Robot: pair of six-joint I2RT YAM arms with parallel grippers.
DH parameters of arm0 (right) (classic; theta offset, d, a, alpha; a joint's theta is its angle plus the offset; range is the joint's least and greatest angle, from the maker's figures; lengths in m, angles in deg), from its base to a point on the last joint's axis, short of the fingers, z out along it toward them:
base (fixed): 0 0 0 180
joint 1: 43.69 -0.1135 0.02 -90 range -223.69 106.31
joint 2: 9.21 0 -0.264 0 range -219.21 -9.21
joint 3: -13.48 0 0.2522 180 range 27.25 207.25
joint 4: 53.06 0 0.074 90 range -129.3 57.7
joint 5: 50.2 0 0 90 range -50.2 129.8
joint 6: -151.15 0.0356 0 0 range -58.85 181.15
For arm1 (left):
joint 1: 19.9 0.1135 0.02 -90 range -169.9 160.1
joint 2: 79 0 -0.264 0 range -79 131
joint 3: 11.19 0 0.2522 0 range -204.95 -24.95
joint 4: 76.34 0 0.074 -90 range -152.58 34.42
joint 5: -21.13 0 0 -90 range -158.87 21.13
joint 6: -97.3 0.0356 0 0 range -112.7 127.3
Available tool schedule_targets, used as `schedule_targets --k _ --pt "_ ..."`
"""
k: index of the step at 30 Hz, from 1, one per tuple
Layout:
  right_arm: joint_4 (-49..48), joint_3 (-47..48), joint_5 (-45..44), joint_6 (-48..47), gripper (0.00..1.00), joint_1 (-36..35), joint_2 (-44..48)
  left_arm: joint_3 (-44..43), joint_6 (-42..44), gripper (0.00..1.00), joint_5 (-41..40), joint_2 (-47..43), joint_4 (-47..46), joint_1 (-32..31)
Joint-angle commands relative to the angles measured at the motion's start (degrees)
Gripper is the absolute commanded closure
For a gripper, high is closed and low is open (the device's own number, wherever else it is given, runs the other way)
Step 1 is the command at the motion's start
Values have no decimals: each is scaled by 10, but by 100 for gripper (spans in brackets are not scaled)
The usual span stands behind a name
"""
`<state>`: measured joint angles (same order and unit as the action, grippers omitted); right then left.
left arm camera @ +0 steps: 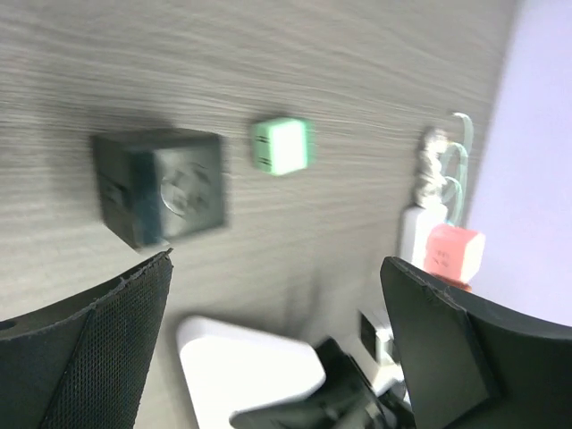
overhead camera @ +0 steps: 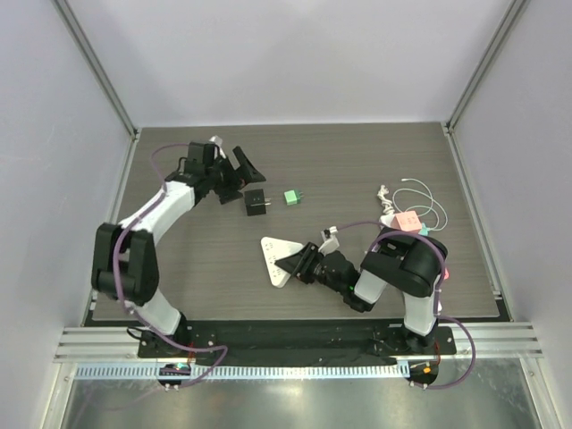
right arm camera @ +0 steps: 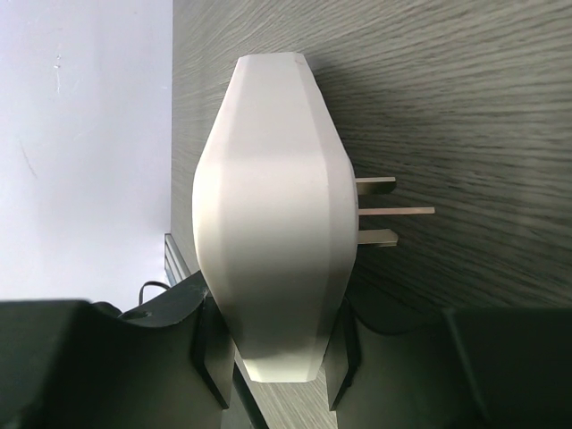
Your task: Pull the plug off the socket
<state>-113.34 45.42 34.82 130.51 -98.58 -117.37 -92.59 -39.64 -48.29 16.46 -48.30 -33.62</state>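
On the wood-grain table (overhead camera: 375, 161), we found the left gripper (overhead camera: 243, 179) with its fingers spread wide and nothing between them, hanging just beside the black socket cube (overhead camera: 256, 205). The green plug (overhead camera: 290, 197) lay on the table close to the cube's right side (clearly apart from it). Nearer the bases, the right gripper (overhead camera: 299, 262) was pinching a white adapter (right arm camera: 273, 223), three bare prongs showing. A pink block (overhead camera: 408, 221) and a white cable (overhead camera: 420, 192) lay toward the right edge.

Bright, even light; left wrist view blurred (perhaps motion); soft shadows elsewhere.
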Motion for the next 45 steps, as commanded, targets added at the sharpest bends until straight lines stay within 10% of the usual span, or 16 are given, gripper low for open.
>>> schedule_targets --k 1,17,36,45 --pt "16 16 -1 -15 99 -3 -12 2 31 0 13 -95 47 4" --pt "261 247 26 -114 99 -58 -31 235 -12 0 -24 -496 124 4" --pt "585 744 379 -290 98 -97 -290 5 61 0 -288 -557 317 4" --pt "696 824 339 -318 43 -108 -332 27 66 0 -274 -548 294 4"
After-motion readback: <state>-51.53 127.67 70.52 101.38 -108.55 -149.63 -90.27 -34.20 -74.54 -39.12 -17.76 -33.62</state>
